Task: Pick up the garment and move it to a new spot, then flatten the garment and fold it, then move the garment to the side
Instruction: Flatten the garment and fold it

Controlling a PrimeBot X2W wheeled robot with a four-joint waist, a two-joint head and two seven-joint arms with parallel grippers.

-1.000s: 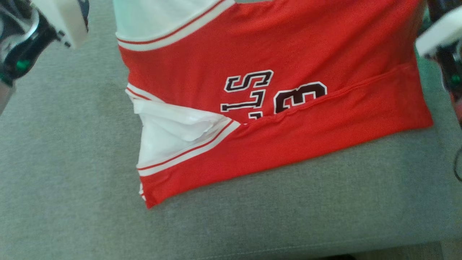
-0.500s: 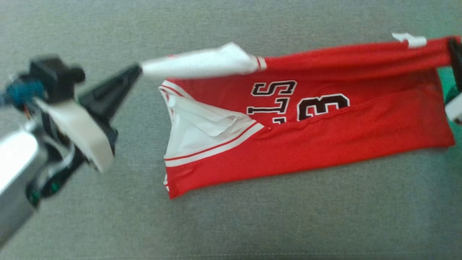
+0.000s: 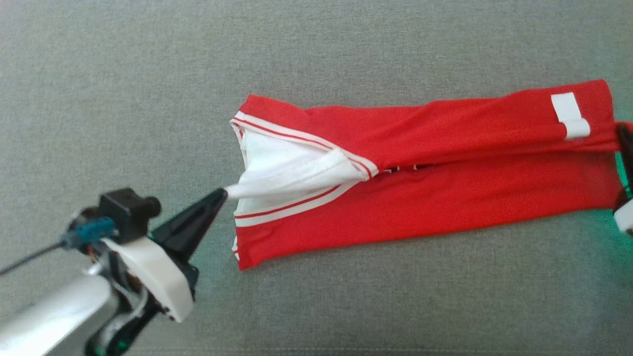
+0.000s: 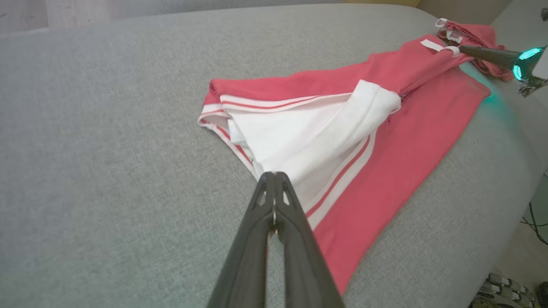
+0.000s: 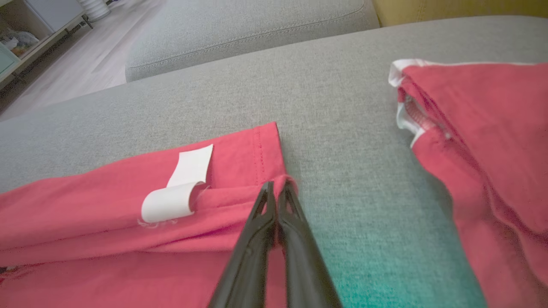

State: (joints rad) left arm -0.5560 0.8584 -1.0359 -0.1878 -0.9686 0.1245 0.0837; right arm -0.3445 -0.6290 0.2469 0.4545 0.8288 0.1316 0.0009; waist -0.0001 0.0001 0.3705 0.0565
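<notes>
Two grippers engaged. Left gripper (image 3: 224,192) pinches white panel (image 3: 287,178) at left end of red, white-trimmed fabric jersey (image 3: 445,198), which lies on grey fabric cushion (image 3: 148,99); right gripper (image 5: 276,188) pinches jersey's right hem (image 5: 262,154). Judged: fold step; next, lay flap flat, release. Right wrist view adds more red cloth (image 5: 492,128), apart beyond that hem.

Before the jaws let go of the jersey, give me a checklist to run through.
1. Left jaws shut on the white panel: ok.
2. Right jaws shut on the red hem: ok.
3. Folded jersey lies lengthwise on the cushion: ok.
4. White panel tucked inside the fold: not ok, it stretches out to the left jaws.
5. Other red garment apart from the jersey: ok.
</notes>
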